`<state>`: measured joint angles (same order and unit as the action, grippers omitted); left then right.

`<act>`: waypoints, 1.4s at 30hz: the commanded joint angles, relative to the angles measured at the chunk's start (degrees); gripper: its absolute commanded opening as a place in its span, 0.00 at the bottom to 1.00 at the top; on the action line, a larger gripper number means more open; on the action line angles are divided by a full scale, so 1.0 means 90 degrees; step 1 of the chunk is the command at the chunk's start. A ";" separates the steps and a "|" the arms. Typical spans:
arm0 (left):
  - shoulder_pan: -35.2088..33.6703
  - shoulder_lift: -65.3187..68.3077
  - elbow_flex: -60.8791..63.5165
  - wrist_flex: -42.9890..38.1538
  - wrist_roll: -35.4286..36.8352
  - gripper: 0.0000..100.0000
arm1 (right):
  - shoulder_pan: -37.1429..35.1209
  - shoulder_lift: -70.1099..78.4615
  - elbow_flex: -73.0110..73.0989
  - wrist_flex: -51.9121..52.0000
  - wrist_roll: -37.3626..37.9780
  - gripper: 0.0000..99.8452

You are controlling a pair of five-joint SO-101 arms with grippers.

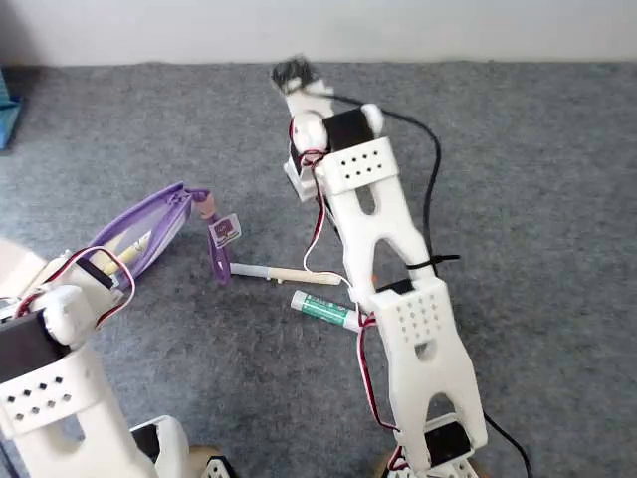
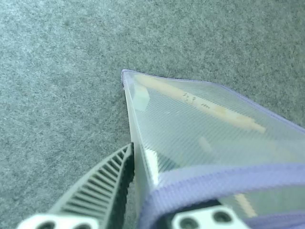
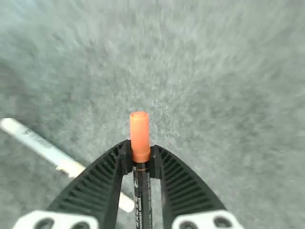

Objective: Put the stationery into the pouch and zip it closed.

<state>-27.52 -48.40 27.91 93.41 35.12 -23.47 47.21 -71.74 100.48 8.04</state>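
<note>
At nine o'clock on the grey bench [image 1: 518, 199] lies the purple pouch [image 1: 139, 234], probably unzipped, its edge pinched in the left hand [image 2: 143, 164]. The right hand [image 3: 140, 152] clamps an orange-capped pen [image 3: 139, 129]; white pen [image 1: 269, 272] and green marker [image 1: 323, 308] lie mid-bench.

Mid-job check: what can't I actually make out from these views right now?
1. High view: the right arm covers the spot where the right gripper clamps the orange-capped pen. It also covers one end of the green marker.
2. Left wrist view: the pouch runs off the frame edge, so its opening is cut off.
3. Left wrist view: the pouch's contents are blurred by its translucent wall, so they can't be counted.
</note>
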 commanded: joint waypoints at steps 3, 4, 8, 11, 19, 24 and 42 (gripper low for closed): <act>0.0010 -0.0029 -0.0376 0.0020 0.0059 0.01 | -0.0376 -0.2847 0.2129 0.0269 0.0010 0.01; 0.0020 -0.0029 -0.0376 0.0020 0.0059 0.01 | -0.0513 -0.3277 0.2520 0.0259 0.0010 0.01; 0.0020 -0.0029 -0.0376 0.0020 0.0059 0.01 | -0.1001 -0.4781 0.3546 0.0220 -0.0234 0.01; 0.0020 -0.0029 -0.0376 0.0010 0.0059 0.01 | -0.1460 -0.5670 0.3858 0.0210 -0.0772 0.01; 0.0020 -0.0020 -0.0376 0.0010 0.0059 0.01 | -0.2886 -0.7184 0.3888 -0.0796 -0.1866 0.01; 0.0020 -0.0020 -0.0376 0.0010 0.0059 0.01 | -0.3258 -0.7604 0.3897 -0.1695 -0.1846 0.01; 0.0020 -0.0029 -0.0376 0.0010 0.0068 0.01 | -0.3463 -0.9402 0.7609 -0.4537 -0.1807 0.01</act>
<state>-27.52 -48.40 27.91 93.41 35.12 -54.42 -32.88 -11.34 71.91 -7.96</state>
